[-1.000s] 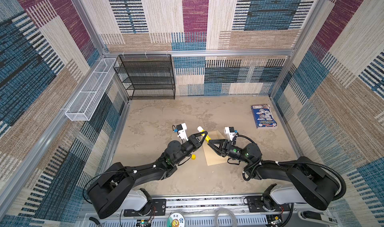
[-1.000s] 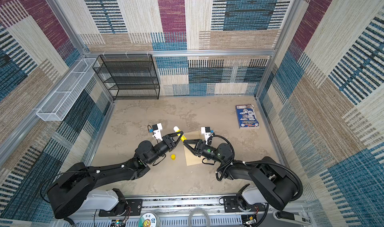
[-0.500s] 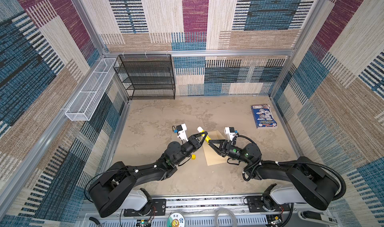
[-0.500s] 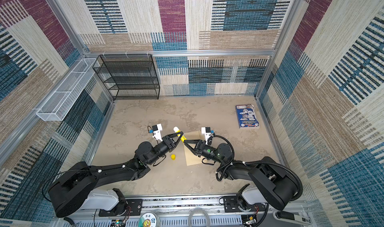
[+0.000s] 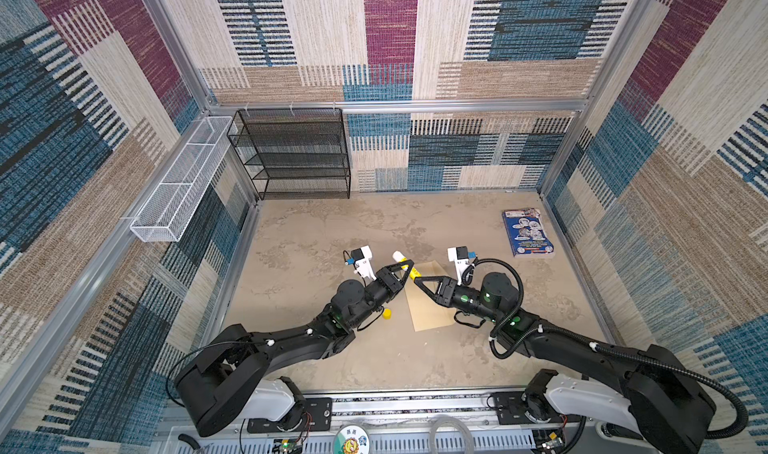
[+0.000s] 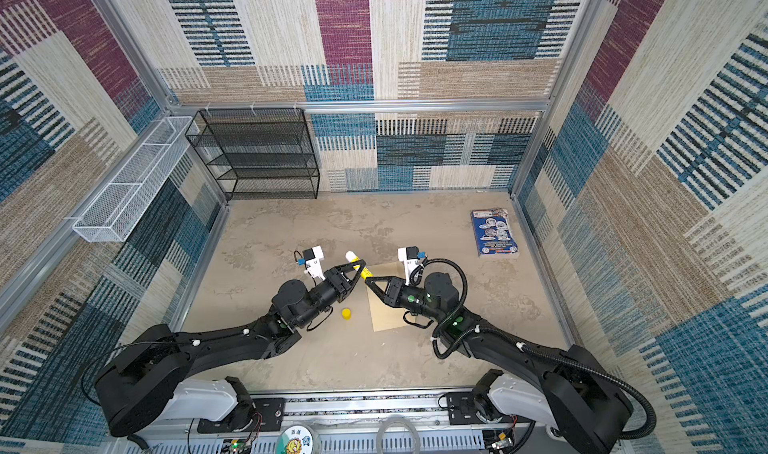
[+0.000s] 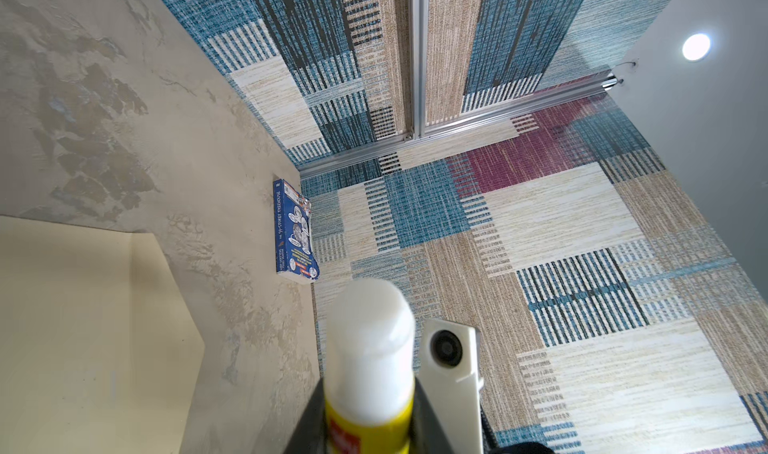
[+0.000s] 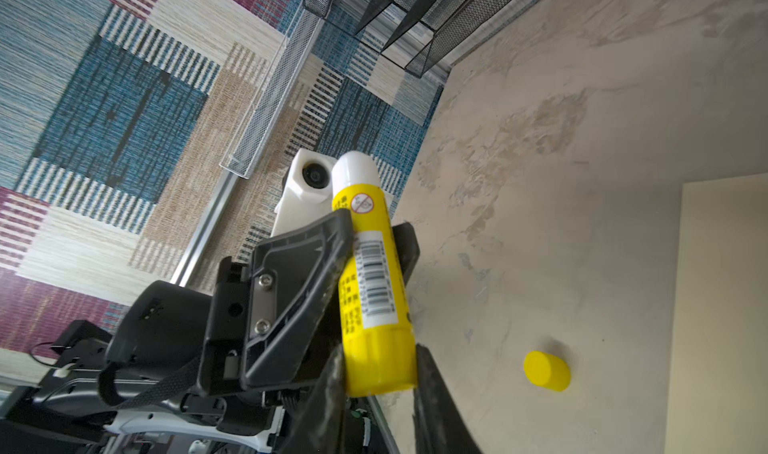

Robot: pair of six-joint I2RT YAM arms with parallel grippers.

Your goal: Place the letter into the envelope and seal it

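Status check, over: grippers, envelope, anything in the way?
Left gripper shut on glue stick; right gripper shut on its yellow base. Envelope lies flat, flap open; letter not in sight. Yellow cap loose beside envelope, not touching.

The blue book (image 7: 294, 231) reads "91-STOREY TREEHOUSE"; the glue stick (image 8: 374, 273) carries a barcode.

Envelope (image 5: 430, 316) partly under right hand (image 5: 415, 279).
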